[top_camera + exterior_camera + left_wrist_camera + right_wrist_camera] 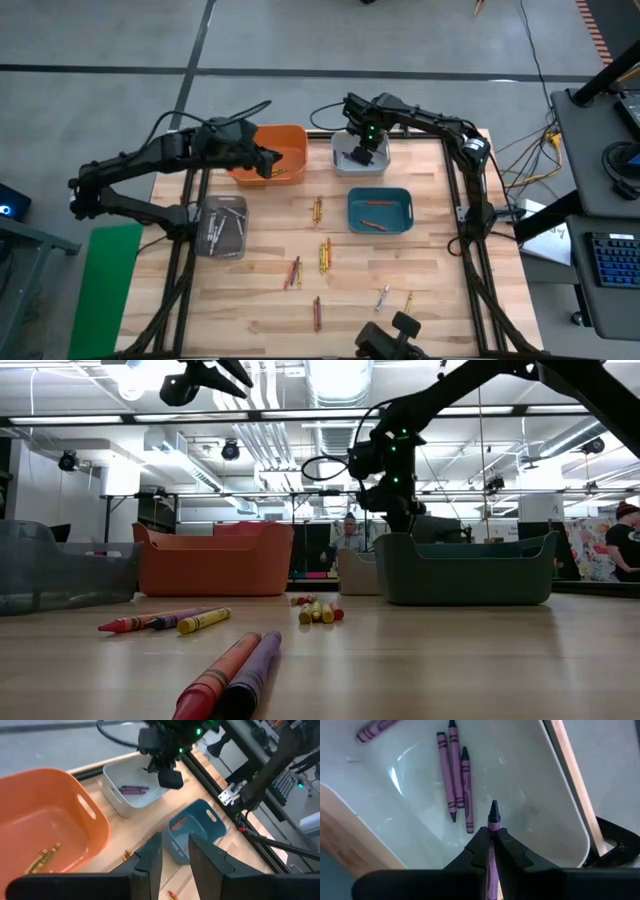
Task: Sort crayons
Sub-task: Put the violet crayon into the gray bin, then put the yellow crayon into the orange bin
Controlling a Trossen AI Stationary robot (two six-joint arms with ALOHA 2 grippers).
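My right gripper (491, 840) is shut on a purple crayon (493, 817) above the white bin (345, 162), which holds several purple crayons (452, 775). My left gripper (175, 862) is open and empty, above the orange bin's (290, 140) right side; yellow crayons (44, 856) lie in that bin. Loose crayons lie flat on the table: yellow ones (324, 253), a red and a purple one (294, 270), a red one (317, 312) and a grey one (382, 296). The blue bin (402, 225) holds red crayons (375, 203). My right gripper pinches the purple crayon between its two fingers, with the crayon lying along them. Its pointed tip (493, 809) sticks out beyond the fingertips. The fingers come from above, pointing down into the white bin. The crayon is lifted clear of the bin's floor.
A clear grey bin (222, 226) with grey crayons stands at the table's left. The bins line the far half of the table, with the loose crayons on the near half. In the low view crayons (232, 672) lie close to the camera. A dark frame (458, 215) edges the table.
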